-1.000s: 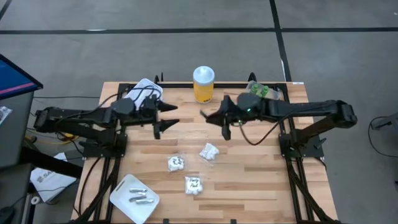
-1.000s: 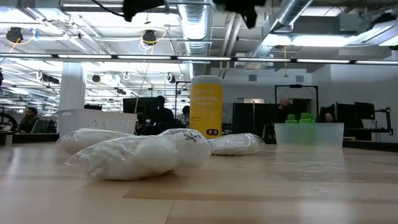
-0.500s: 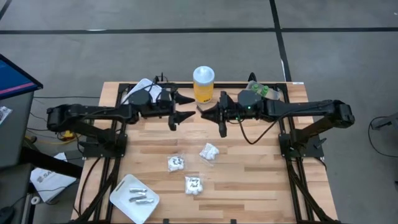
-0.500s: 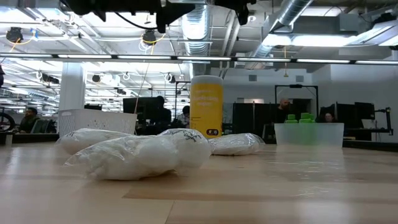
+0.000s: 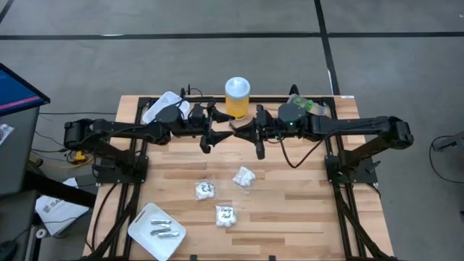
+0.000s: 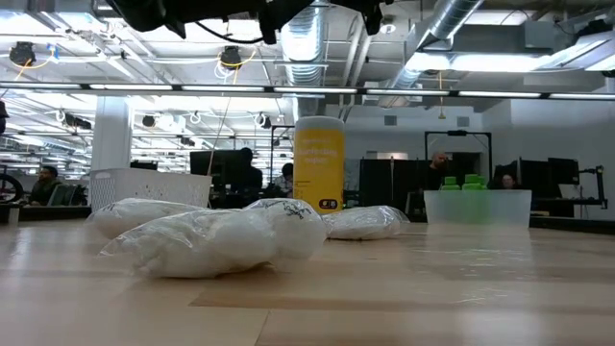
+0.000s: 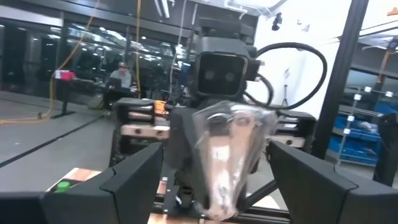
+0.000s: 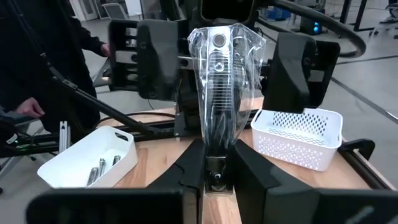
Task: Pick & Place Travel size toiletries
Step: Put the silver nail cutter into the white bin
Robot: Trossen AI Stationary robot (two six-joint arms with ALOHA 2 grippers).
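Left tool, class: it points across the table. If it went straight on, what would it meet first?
Most likely the clear plastic packet pinched in the right tool, which faces the left tool head-on. The left tool's fingers stand open either side of it; the gap's depth is unclear.

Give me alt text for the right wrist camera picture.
The right gripper holds a clear plastic packet upright in shut fingers, facing the left gripper's open fingers. On the wooden table sit a white tray of silvery tubes and a white perforated basket.
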